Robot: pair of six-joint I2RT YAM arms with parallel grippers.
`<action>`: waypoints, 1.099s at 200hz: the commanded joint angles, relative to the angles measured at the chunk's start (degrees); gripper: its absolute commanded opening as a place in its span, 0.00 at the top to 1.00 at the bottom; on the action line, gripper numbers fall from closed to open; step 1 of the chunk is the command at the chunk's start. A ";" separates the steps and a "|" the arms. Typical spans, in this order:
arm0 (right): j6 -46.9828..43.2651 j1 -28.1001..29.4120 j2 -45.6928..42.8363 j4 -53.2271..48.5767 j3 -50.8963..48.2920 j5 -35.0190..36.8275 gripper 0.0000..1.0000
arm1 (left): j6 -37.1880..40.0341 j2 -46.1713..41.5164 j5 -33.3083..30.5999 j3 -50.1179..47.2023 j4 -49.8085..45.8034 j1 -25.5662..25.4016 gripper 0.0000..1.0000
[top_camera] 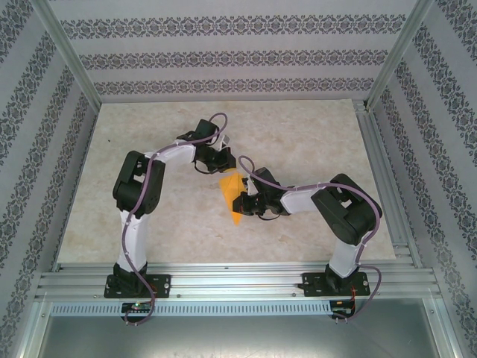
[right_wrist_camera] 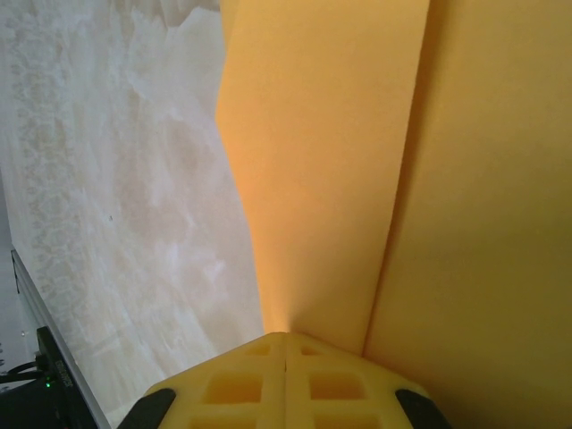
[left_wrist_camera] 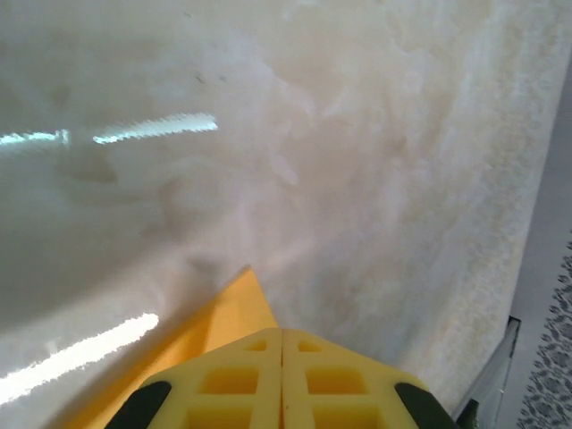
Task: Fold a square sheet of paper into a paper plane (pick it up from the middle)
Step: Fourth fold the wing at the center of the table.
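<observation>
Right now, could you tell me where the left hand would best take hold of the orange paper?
Likely the far end of the orange paper, approached from the left, opposite the right hand that pinches its crease: the sheet is thin and folded, so pinch across both layers.

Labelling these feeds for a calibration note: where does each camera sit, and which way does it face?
Top external: above and behind the arm bases, looking down at the table; both arms show, the left hand and right hand meeting at the orange paper.
Left wrist: on the left arm, looking along its shut yellow fingers to the paper's tip and the table.
Right wrist: on the right arm, looking along its shut fingers up the creased paper.
Shared: all three see the orange paper over the pale table.
</observation>
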 commanded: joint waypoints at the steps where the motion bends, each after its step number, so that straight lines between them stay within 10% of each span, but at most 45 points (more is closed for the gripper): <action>1: 0.71 0.84 3.20 -8.51 -2.62 1.15 1.00 | 0.25 -3.43 4.94 -2.13 1.68 -0.16 0.93; 220: -1.28 0.70 -2.38 -11.44 -2.54 1.24 1.00 | 1.21 9.66 -0.51 6.38 0.83 0.49 0.96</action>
